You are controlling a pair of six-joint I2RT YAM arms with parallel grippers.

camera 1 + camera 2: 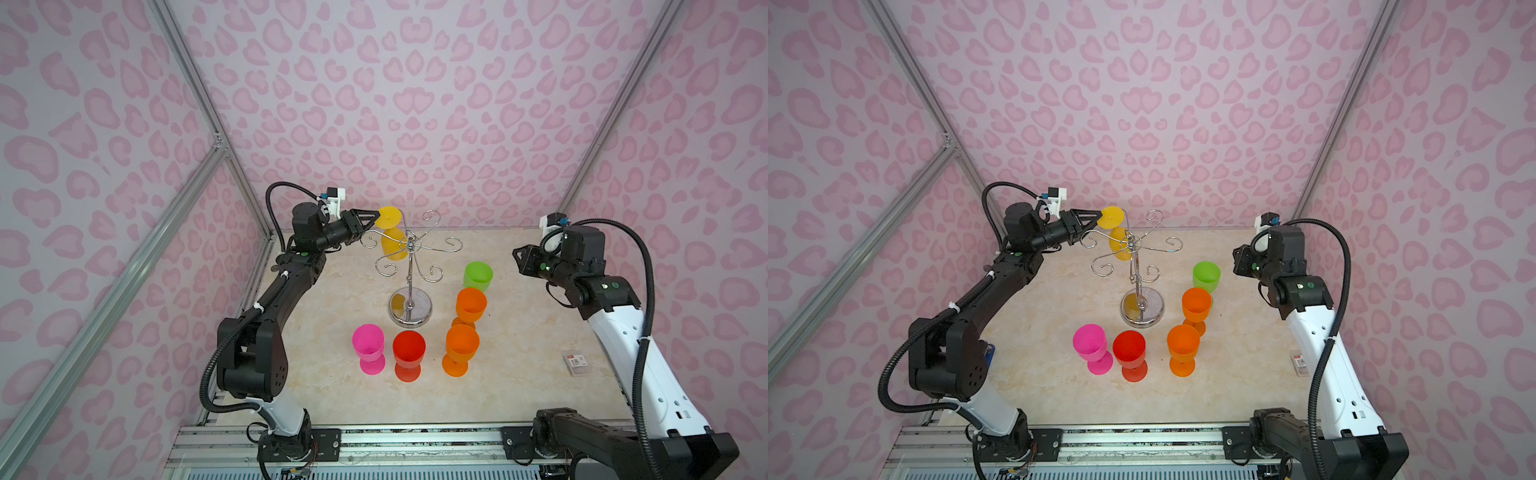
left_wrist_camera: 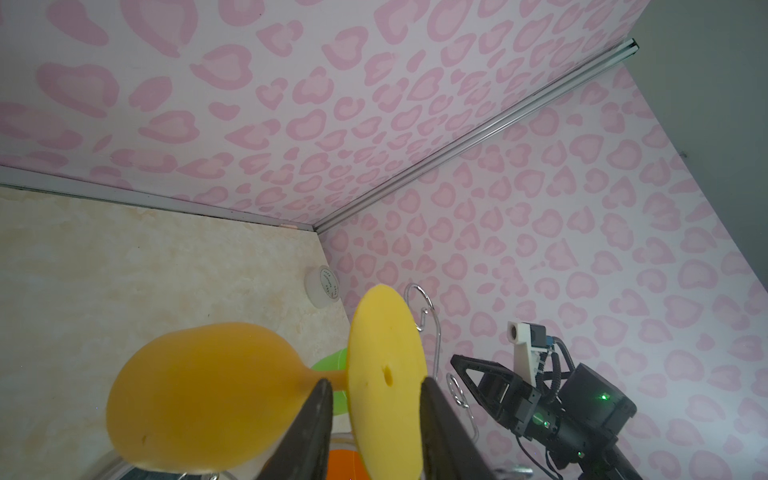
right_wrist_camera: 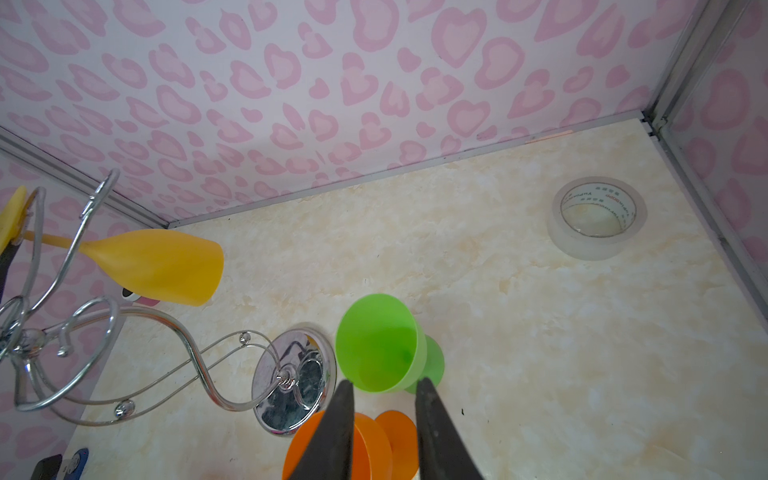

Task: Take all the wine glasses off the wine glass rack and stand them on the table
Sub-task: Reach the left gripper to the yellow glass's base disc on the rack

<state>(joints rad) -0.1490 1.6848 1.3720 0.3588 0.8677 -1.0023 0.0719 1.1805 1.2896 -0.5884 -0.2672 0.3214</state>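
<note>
Not off yet: the yellow wine glass (image 1: pixel 392 245) hangs upside down on the wine glass rack (image 1: pixel 417 309), its foot between the left gripper's (image 1: pixel 377 215) parted jaws, not visibly pinched. Gripping and lifting clear remain.

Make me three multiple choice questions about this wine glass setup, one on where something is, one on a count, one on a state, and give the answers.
1. Where is the left gripper?
A. over the tape roll
B. at the foot of the yellow glass
C. folded back at its own base

2. How many glasses stand on the table?
A. three
B. five
C. seven

3. How is the yellow glass placed?
A. hanging upside down from the wine glass rack
B. standing upright
C. lying on its side

Answers:
1 B, its fingers flank the yellow foot in the left wrist view.
2 B, a pink glass, a red glass, two orange glasses and a green glass.
3 A, its foot sits on a rack arm with the bowl below.
</note>
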